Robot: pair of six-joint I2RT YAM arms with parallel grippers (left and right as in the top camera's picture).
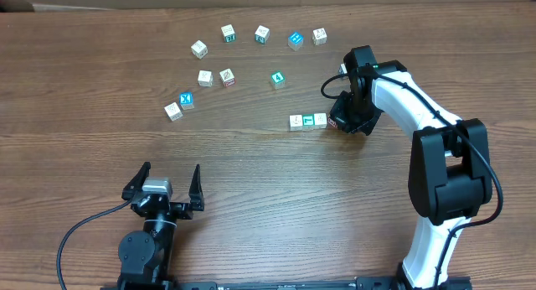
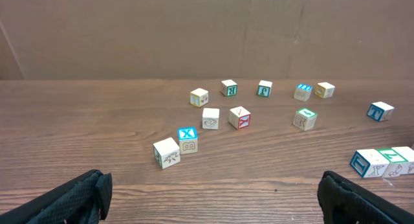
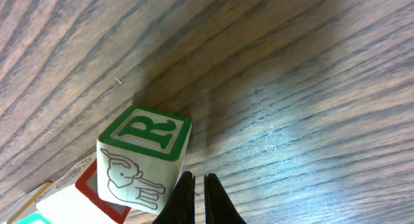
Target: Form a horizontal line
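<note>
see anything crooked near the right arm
The green R block by the right hand looks off: it overlaps the red-edged block at the end of the row instead of sitting flush. Tilted or riding up, I cannot tell.

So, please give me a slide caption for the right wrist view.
Shut right gripper beside the green R cube, wooden table beneath.

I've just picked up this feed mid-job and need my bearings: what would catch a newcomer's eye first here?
The right gripper, shut and holding nothing, sits right beside a green-framed R cube at the right end of the short row of cubes mid-table. Behind the row, loose cubes lie scattered in an arc, and the left gripper stands open at the near edge.
</note>
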